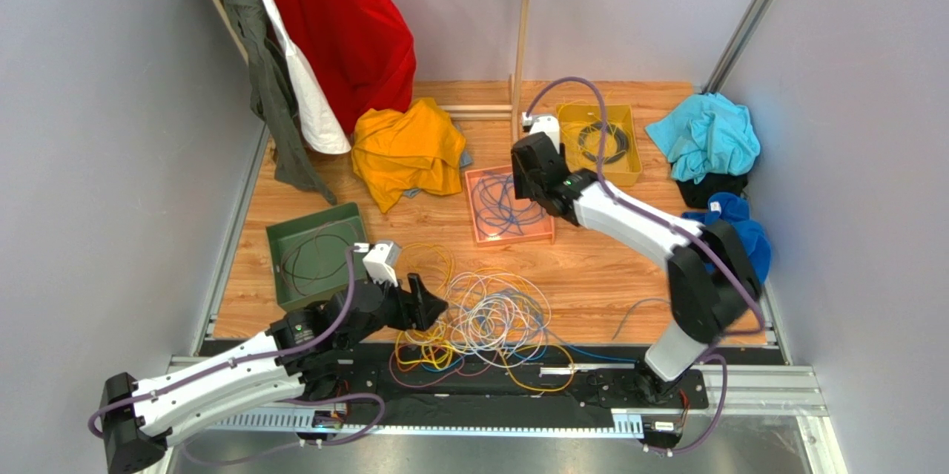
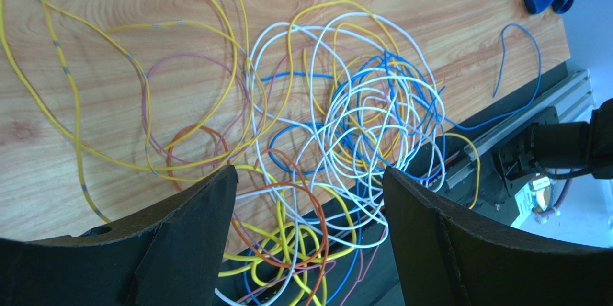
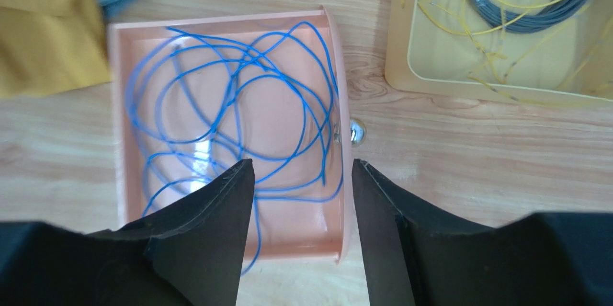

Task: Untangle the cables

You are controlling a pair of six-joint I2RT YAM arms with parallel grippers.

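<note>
A tangle of thin yellow, white, blue and orange cables (image 1: 490, 324) lies at the table's near edge, and fills the left wrist view (image 2: 338, 126). My left gripper (image 1: 429, 307) is open and empty at the tangle's left side, its jaws (image 2: 309, 191) wide apart above the cables. My right gripper (image 1: 532, 176) is open and empty over the orange tray (image 1: 507, 205), which holds loose blue cable (image 3: 230, 105). Its jaws straddle the tray's right wall (image 3: 344, 177). A blue cable end hangs over the tray's near wall.
A green tray (image 1: 315, 255) with a dark cable sits at the left. A yellow tray (image 1: 602, 142) holds a black coil and yellow wires (image 3: 518, 4). Yellow, red, teal and blue clothes lie around the back and right. A wooden pole (image 1: 519, 46) stands behind the orange tray.
</note>
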